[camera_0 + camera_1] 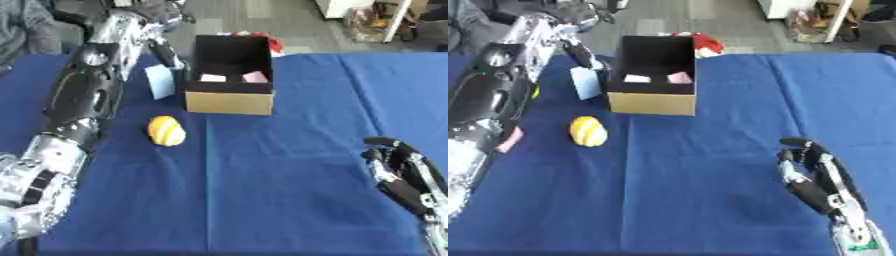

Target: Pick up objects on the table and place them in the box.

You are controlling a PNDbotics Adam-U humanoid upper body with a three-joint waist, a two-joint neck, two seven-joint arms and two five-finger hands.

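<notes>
An open cardboard box [229, 103] with a black inside stands at the far middle of the blue table; two pink pieces [213, 77] [255, 77] lie in it. My left arm reaches up along the left side. My left hand [168, 52] hangs just left of the box, its fingers open above a light blue block that tilts beside the box's left wall. Nearer, a yellow striped egg-shaped object [166, 130] lies on the cloth. At the lower right my right hand [401, 172] rests open, fingers up, holding nothing.
A pink piece [509, 140] shows beside my left forearm at the left edge. Something red [276, 45] lies just behind the box. The blue cloth [289, 200] stretches bare across the middle and right. Floor and furniture lie beyond the far edge.
</notes>
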